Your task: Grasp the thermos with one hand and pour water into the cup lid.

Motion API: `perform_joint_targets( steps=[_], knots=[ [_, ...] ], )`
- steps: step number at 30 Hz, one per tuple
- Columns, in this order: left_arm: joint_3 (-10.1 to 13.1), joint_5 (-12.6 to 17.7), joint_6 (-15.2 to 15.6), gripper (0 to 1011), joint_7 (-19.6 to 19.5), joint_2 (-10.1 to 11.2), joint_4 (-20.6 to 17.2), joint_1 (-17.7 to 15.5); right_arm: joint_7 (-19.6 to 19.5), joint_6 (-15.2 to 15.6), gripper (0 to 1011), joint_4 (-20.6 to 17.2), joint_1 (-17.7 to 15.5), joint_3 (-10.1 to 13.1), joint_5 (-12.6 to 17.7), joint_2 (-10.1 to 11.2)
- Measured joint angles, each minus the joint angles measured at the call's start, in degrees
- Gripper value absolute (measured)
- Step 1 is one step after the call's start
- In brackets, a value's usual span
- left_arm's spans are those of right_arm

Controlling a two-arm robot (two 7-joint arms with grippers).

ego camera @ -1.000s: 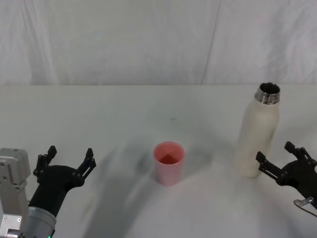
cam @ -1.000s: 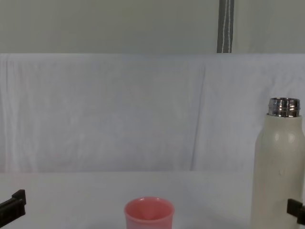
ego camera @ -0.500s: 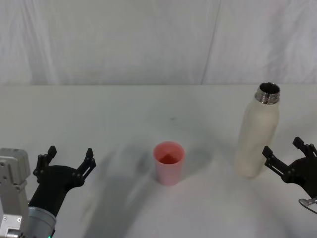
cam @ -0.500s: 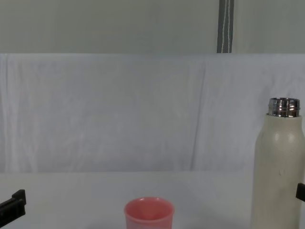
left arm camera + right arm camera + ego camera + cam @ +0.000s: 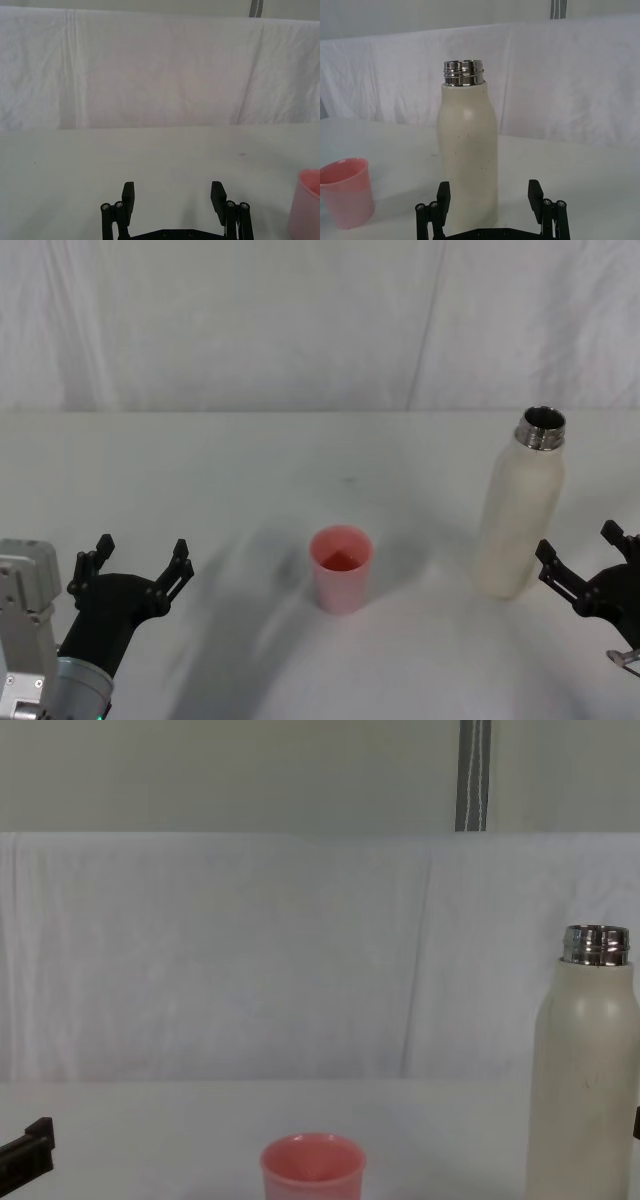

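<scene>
- While the thermos stands upright and uncapped on the white table, off to the robot's right, the right gripper waits just beside its base, on the robot's side of it, fingers spread wide and holding nothing; the step in hand looks to be the approach to a grasp.
- From the right wrist view the thermos sits left of centre between the open fingers; I'd shift sideways to centre it before advancing, so neither finger nudges it over.
- Grip around the mid-body, I'd say, not the steel neck; a higher hold makes tilting steadier.
- The cup lid stands upright, well apart to the thermos's left; carry the mouth over it before tipping.
- The left gripper rests wide open near the table's left front, idle.
</scene>
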Motion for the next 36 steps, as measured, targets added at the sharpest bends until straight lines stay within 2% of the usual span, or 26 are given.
perform_joint_targets(
  steps=[15, 26, 36],
  knots=[
    [0.0, 0.0, 0.0, 1001, 0.0, 0.0, 0.0, 0.0, -0.6, -0.7, 1001, -1.2, -1.0, -0.7, -2.8, -2.7],
    [0.0, 0.0, 0.0, 1001, 0.0, 0.0, 0.0, 0.0, 0.3, -0.6, 1001, -0.5, 0.7, -2.2, -4.9, -3.0],
    [0.0, 0.0, 0.0, 1001, 0.0, 0.0, 0.0, 0.0, -1.4, -0.5, 1001, -1.9, -0.7, -2.3, -7.5, -3.5]
  ],
)
